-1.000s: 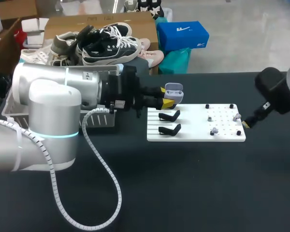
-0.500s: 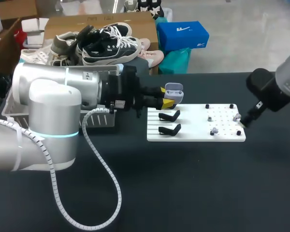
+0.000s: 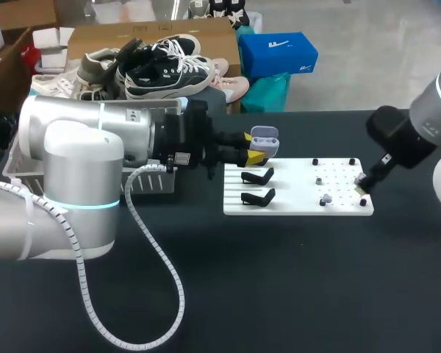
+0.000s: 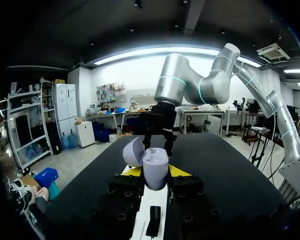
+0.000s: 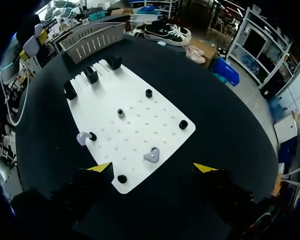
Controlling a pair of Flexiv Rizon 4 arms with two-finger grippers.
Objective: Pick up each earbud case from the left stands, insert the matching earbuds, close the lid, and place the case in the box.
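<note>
Two yellow-tipped fingers of the left gripper (image 4: pixel 155 173) clamped a smooth, rounded lavender plastic earbud case (image 4: pixel 155 167), upright with its lid hinged open, at the left end of the white perforated board (image 3: pixel 294 200). The right gripper (image 5: pixel 153 168), spread wide, hung over the board's right edge, just above a small lavender earbud (image 5: pixel 151 155).

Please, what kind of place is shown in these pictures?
Probably a robot test bench in a lab: two arms work at a black table, the left gripper holds an open case, and a white board carries stands and loose earbuds.
</note>
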